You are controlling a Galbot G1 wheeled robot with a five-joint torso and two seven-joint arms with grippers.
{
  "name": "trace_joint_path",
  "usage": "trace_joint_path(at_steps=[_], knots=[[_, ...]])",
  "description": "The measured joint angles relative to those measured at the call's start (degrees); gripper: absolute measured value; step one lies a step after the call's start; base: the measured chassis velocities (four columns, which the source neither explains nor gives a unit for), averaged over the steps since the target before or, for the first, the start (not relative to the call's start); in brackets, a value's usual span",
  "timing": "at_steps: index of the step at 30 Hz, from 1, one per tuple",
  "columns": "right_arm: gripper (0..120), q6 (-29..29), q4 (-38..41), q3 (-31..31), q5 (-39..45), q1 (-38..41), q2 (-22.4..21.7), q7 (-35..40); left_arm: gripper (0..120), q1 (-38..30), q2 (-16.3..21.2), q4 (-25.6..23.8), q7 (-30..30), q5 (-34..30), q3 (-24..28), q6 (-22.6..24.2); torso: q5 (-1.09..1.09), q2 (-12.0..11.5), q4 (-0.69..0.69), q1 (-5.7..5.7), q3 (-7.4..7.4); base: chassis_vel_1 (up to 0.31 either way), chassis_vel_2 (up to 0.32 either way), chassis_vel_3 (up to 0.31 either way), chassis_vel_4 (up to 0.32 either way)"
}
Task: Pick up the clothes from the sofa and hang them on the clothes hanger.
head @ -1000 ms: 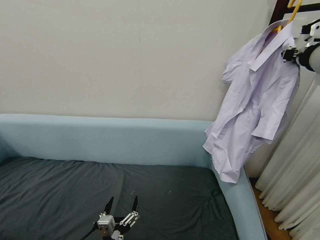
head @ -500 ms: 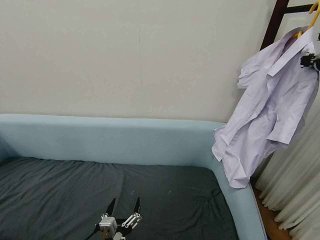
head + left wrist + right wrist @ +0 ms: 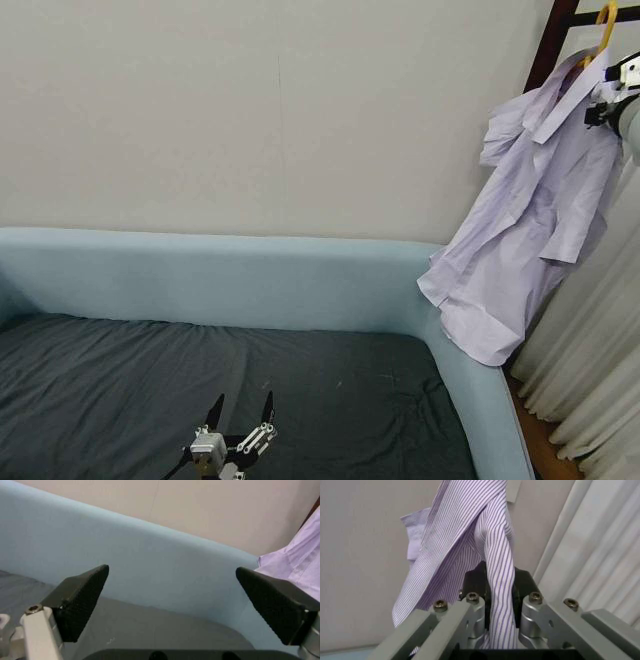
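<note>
Movement since 0.5 s ago is small. The shirt [image 3: 540, 200] and its yellow hanger [image 3: 606, 22] sit a little further left in the head view, and the right gripper [image 3: 603, 103] is higher and more fully in frame. The sofa's corner has not moved, so none of this shift belongs to the camera. The left gripper [image 3: 241, 418] stands as it did then.

The pale purple striped shirt hangs on the hanger at the far upper right, next to a dark wooden post [image 3: 545, 45]. The right gripper [image 3: 499, 588] is pinched tight on a fold of the shirt [image 3: 465, 528] just below the collar, with fabric running between its 2 fingers. The shirt's lower hem drapes down in front of the right end of the light blue sofa [image 3: 250, 280]; I cannot tell whether it touches.

The left gripper [image 3: 172, 581] hovers low over the near part of the dark grey seat cushion [image 3: 150, 380] with its fingers spread wide, pointing toward the backrest and well apart from the shirt.

A plain wall [image 3: 250, 110] runs behind the sofa. To the right, white curtains [image 3: 600, 340] hang close behind the shirt, and a strip of wooden floor [image 3: 535, 425] lies between the sofa's right edge and the curtains.
</note>
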Motion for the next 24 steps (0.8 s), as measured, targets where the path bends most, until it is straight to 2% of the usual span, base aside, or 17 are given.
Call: trace_joint_path(at_steps=[6,17,20,24], knots=[[7,0.1,-8.5,-4.7,-2.5,5.6,4.8,-2.5,100,0.3,-0.2,0.0,0.0,-0.1,-0.3,-0.1,0.00,0.0,0.01,0.00,0.00,0.000,0.000,0.000,0.000],[7,0.1,-21.7,-5.8,-3.7,10.0,13.0,-3.3,100,1.1,0.4,-1.0,0.0,0.1,-1.7,-0.2,0.00,0.0,0.00,0.00,0.00,0.000,0.000,0.000,0.000],[7,0.1,-25.1,-5.8,-2.0,11.4,15.5,-2.4,100,1.2,0.8,-1.2,0.0,-0.1,-2.1,-0.3,-0.01,0.0,0.01,0.00,0.00,0.000,0.000,0.000,0.000],[7,0.2,-26.5,-6.3,1.7,12.2,16.6,-0.7,100,1.3,0.7,-1.2,0.0,-0.2,-2.2,-0.6,-0.01,0.0,0.01,0.00,0.00,0.000,0.000,0.000,0.000]])
